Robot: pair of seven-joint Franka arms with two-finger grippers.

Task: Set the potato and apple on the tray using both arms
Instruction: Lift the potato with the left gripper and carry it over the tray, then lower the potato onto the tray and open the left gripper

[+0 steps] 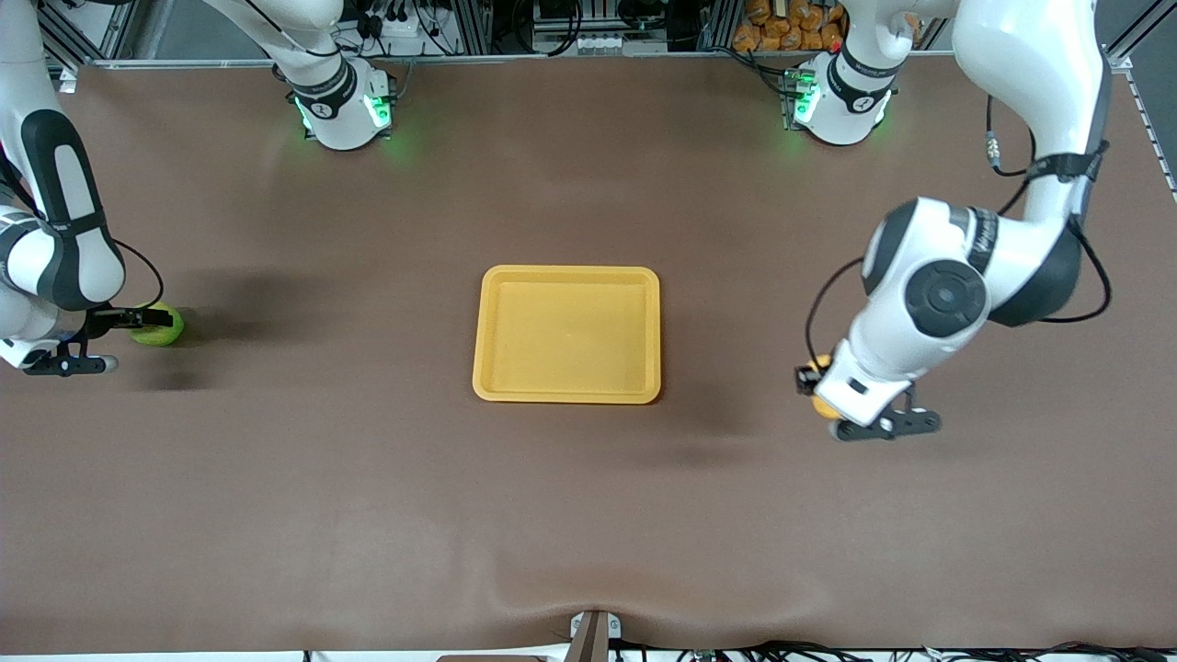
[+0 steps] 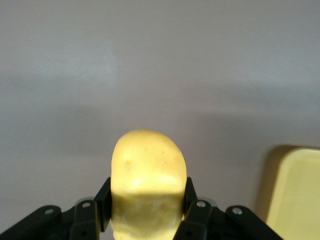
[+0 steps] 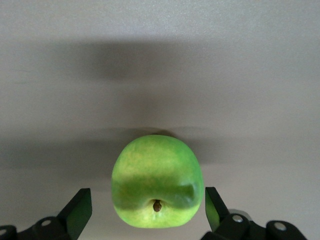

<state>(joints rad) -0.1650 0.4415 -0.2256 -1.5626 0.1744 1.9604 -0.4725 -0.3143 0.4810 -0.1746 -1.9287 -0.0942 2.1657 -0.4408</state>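
Note:
The yellow-orange potato [image 2: 147,160] sits between the fingers of my left gripper [image 2: 147,195], which is shut on it with both pads pressed to its sides. In the front view this gripper [image 1: 814,384] is at the left arm's end of the table, and the potato [image 1: 825,409] shows only as slivers under the hand. The green apple [image 3: 155,170] rests on the table with its stem dimple showing. My right gripper [image 3: 147,200] straddles it, open, with a gap on each side. In the front view the apple [image 1: 164,329] and right gripper [image 1: 147,324] are at the right arm's end. The yellow-orange tray [image 1: 570,270] lies mid-table.
A corner of the tray [image 2: 300,195] shows in the left wrist view, beside the potato. Brown table surface [image 1: 368,478] stretches between each fruit and the tray. The arm bases [image 1: 345,110] stand along the table edge farthest from the front camera.

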